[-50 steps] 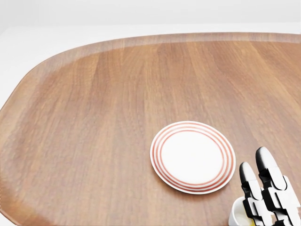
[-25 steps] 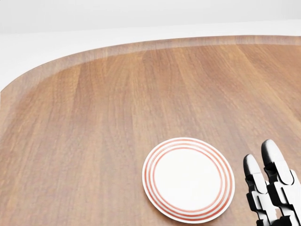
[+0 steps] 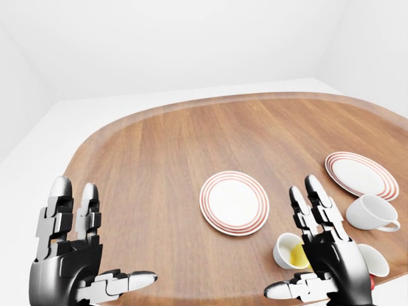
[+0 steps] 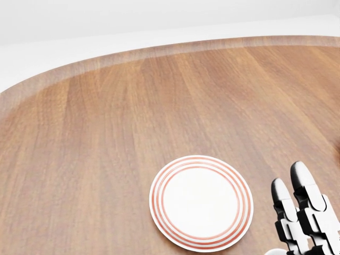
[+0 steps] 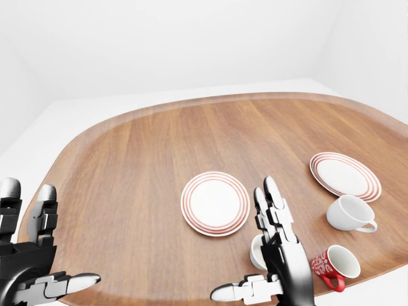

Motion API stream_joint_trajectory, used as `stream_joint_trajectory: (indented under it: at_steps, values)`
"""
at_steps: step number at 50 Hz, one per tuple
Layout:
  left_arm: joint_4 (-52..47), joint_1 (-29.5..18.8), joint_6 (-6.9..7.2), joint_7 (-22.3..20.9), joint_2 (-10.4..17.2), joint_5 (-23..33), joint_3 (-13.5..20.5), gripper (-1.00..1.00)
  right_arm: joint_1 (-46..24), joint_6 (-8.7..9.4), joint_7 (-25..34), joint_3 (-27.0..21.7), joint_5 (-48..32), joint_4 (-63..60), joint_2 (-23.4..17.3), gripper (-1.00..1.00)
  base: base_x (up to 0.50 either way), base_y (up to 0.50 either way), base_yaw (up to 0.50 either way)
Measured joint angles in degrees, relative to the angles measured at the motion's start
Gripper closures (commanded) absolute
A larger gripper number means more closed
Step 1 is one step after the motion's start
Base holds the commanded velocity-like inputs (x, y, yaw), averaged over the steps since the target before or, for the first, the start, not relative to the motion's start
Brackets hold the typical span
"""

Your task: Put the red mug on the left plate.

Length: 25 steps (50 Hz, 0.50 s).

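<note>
While the red mug (image 5: 333, 266) lies untouched at near right, we hold both hands, left (image 3: 70, 268) and right (image 5: 280, 268), wide and empty, left plate (image 5: 215, 203) bare.

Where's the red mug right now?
In the right-eye view the red mug lies on its side at the bottom right, just right of the right hand, below the white cup.
</note>
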Motion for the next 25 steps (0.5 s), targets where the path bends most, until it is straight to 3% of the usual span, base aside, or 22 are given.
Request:
stream_joint_trajectory:
  at_steps: [20, 25]
  values:
    - [0.1, -0.1, 0.00, -0.4, -0.4, -0.1, 0.3, -1.00, 0.6, 0.00, -0.6, 0.4, -0.1, 0.4, -0.5, -1.00, 0.48, -0.09, 0.00]
    - [0.1, -0.1, 0.00, -0.5, -0.4, -0.1, 0.4, -1.00, 0.7, 0.00, -0.9, 0.2, -0.2, 0.4, -0.4, -1.00, 0.02, 0.00, 0.00]
